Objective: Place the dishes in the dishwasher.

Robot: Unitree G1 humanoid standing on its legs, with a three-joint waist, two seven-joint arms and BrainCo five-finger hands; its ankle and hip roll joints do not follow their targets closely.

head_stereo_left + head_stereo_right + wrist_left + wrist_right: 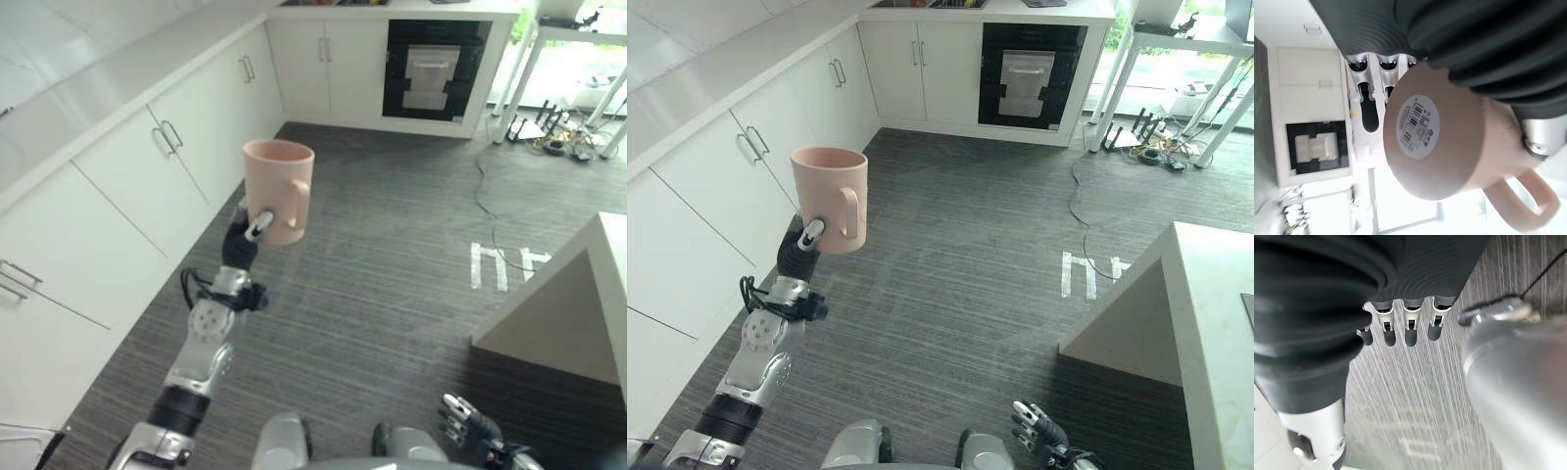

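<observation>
Left hand (238,242) grips the pink mug (280,190) upright, raised clear over the floor w/ handle free, prob. for carrying to the dishwasher, which I can't pick out among the white cabinets (186,147); right hand (462,423) hangs low, fingers relaxed, empty.

White cabinets (118,186), grey floor (382,294), black oven (431,69).

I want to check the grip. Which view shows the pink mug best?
The left eye view: the whole upright pink mug, rim and handle, held by the left hand. The right eye view shows the same. The left wrist view shows its stickered base and handle close up.
</observation>
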